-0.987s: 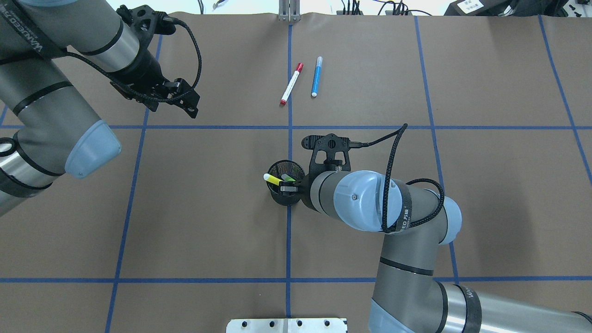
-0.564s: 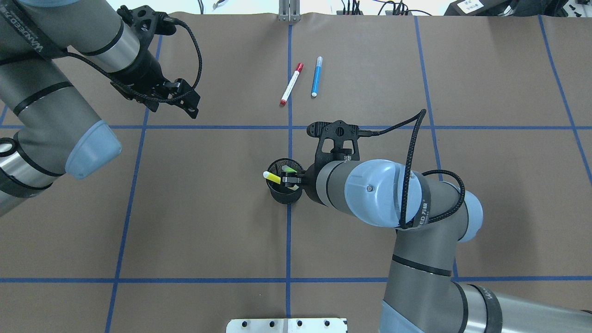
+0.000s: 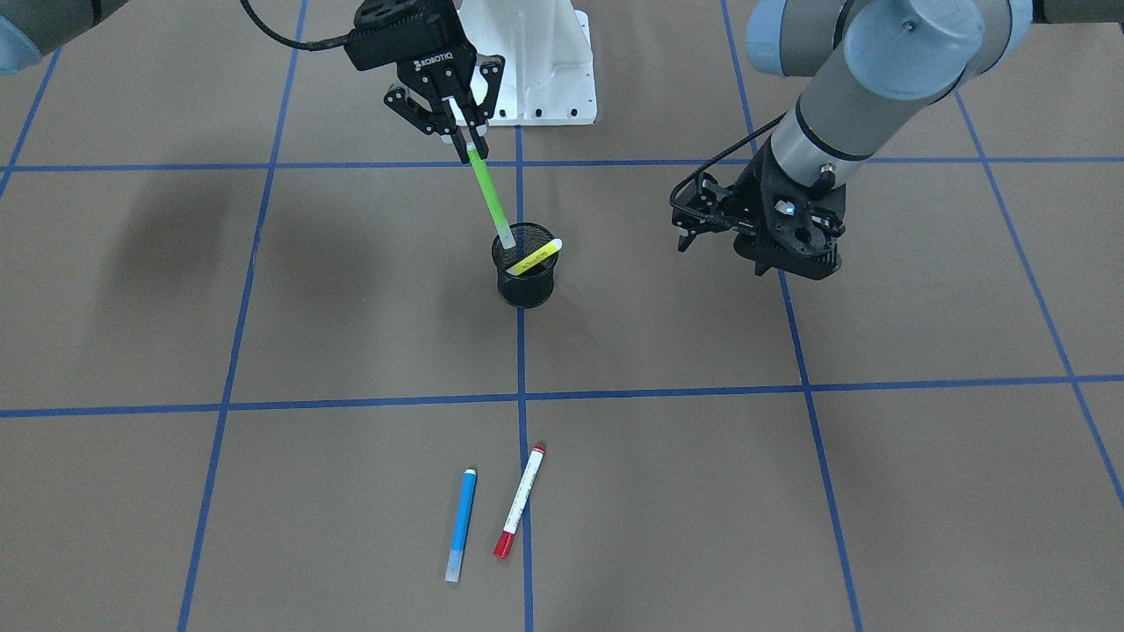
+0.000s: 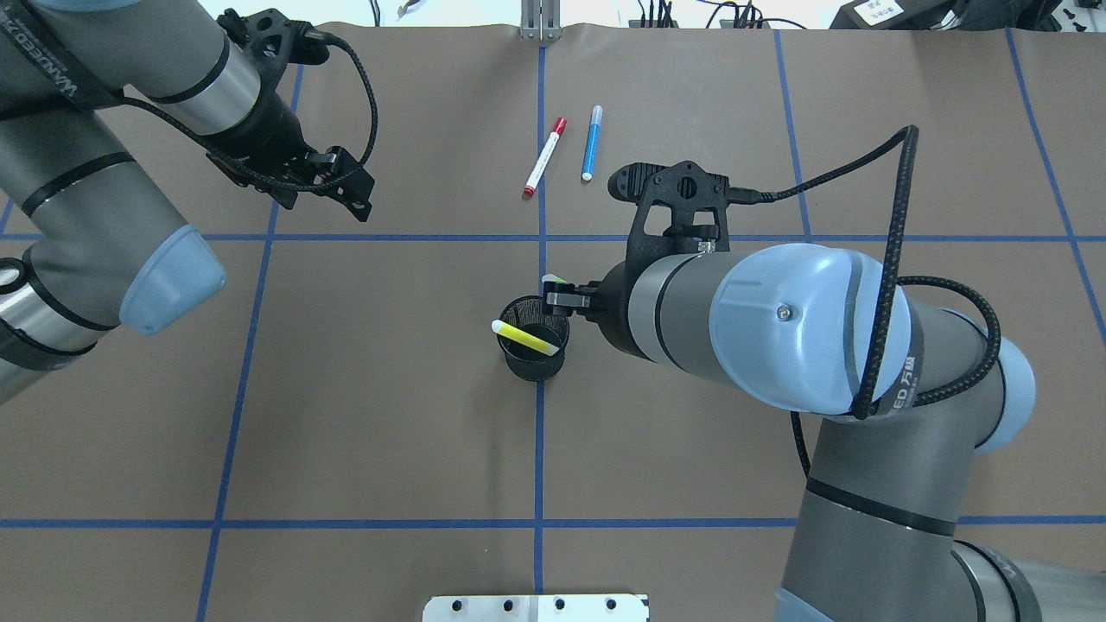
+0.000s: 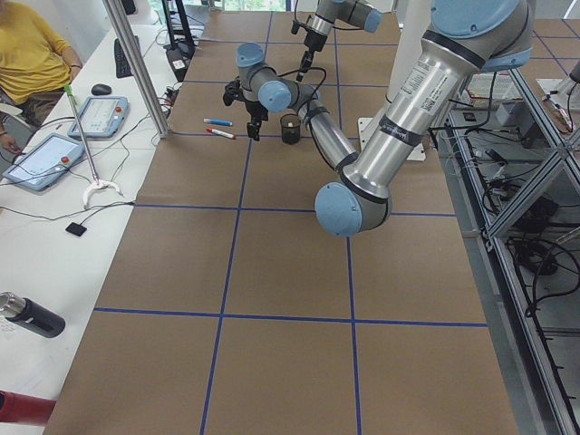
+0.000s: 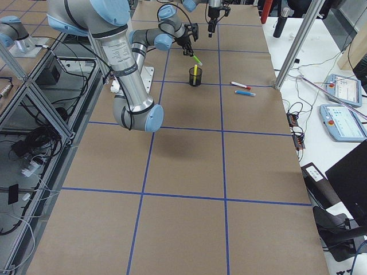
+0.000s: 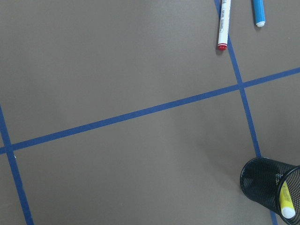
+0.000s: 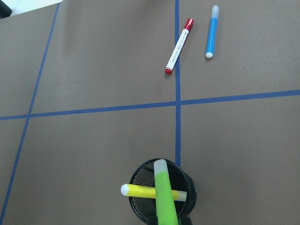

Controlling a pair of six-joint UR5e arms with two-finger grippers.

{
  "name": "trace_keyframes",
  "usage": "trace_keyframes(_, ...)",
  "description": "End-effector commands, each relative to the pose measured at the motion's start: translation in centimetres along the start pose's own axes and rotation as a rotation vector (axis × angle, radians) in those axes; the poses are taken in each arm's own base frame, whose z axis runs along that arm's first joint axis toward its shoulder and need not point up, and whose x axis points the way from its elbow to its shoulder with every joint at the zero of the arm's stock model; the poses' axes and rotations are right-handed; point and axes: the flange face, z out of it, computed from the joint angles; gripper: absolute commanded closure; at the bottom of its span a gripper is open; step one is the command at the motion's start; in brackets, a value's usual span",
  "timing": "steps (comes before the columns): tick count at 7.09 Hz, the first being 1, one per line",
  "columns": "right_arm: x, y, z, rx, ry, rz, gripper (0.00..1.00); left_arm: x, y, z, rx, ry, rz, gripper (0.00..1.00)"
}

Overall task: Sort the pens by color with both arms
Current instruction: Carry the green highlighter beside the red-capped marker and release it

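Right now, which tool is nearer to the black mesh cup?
Right. The right tool hangs above the black mesh cup, gripping a green marker pen whose lower end is at the cup's mouth. The left tool hovers far off on the robot's left.

Green pen is hanging tilted in the closed right tool, pale lower end just above the mesh cup. Yellow pen is leaning inside the cup. Blue pen and red-capped white pen are lying side by side on the bench, well apart from the cup. Left tool is hovering spread, away from the cup.
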Motion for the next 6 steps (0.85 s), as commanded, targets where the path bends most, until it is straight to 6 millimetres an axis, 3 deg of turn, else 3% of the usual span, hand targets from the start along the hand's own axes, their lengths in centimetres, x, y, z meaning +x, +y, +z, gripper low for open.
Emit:
trace_keyframes(1, -2.3, -2.7, 1.9, 0.154, 0.088, 0.004, 1.00, -0.9, 0.5, -0.1, 0.002, -0.006, 0.013, 0.01)
trace_keyframes(2, -3.6, -3.9, 5.0, 0.210, 0.151, 0.006, 1.00, -2.1, 0.6, 0.1, -0.001, -0.018, 0.058, 0.01)
trace_keyframes(4, -5.7, -7.6, 10.5, 0.279, 0.267, 0.014, 1.00, -7.0, 0.2, -0.9, 0.004, -0.057, 0.124, 0.01)
trace_keyframes(5, -7.7, -10.0, 14.2, 0.310, 0.317, 0.020, 1.00, -8.6, 0.1, -1.1, 0.003, -0.071, 0.150, 0.01)
trace_keyframes(6, -9.1, -11.9, 19.3, 0.363, 0.328, 0.045, 1.00, -9.5, 0.1, -1.4, 0.006, -0.078, 0.154, 0.01)
